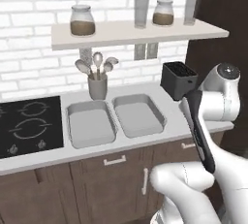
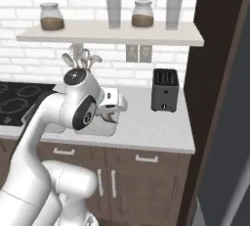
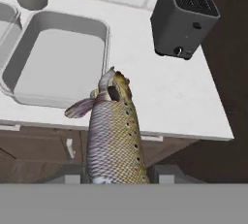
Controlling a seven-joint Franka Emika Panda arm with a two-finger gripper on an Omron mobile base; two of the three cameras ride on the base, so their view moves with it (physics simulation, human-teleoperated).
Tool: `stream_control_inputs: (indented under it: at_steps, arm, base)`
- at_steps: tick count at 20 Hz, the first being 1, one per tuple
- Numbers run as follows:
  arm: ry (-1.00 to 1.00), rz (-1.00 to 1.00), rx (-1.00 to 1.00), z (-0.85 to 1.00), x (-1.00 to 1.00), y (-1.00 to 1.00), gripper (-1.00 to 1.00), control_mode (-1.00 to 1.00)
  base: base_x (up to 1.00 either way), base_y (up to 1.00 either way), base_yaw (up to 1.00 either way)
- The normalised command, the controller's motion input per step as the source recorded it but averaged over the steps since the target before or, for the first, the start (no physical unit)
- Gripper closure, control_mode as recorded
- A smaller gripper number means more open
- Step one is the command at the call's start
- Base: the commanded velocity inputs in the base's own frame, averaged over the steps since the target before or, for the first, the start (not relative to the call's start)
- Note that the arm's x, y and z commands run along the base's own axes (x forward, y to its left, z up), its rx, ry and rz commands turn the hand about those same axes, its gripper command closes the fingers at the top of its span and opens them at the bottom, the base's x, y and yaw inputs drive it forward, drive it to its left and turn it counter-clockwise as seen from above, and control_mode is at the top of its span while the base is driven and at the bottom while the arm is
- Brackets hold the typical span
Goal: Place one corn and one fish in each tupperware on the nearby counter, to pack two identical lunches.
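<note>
My gripper (image 3: 118, 177) is shut on a scaly grey-brown fish (image 3: 114, 131), whose head points in over the counter's front edge. The gripper (image 2: 112, 112) is held high, in front of the counter's front edge. Two light-grey tupperware trays, left (image 1: 92, 123) and right (image 1: 138, 115), sit side by side with nothing in them. In the hand view the right tupperware (image 3: 104, 31) lies up and left of the fish's head. The corn is out of view.
A black toaster (image 1: 178, 80) (image 3: 186, 17) stands right of the trays. Behind them is a grey utensil cup (image 1: 97, 87). The black cooktop (image 1: 29, 126) lies at the left. A shelf with jars (image 1: 135, 31) hangs above, and a dark tall cabinet (image 2: 215, 73) bounds the right.
</note>
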Motion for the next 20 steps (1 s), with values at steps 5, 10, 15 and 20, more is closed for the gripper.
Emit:
stream_control_inputs:
  at_steps: [5,10,15,20]
  arm:
    - [0.00,0.00,0.00,0.00,0.00,0.00,1.00,1.00]
    - [0.00,0.00,0.00,0.00,0.00,0.00,1.00,1.00]
    - [0.04,0.00,-0.01,-0.13,0.19,0.04,1.00,-1.00]
    - [0.18,0.00,0.00,-0.84,0.77,0.00,1.00,-1.00]
  base:
    - [0.61,0.33,-0.07]
    - [0.61,0.87,0.00]
    - [0.47,0.72,0.00]
    - [0.00,0.00,0.00]
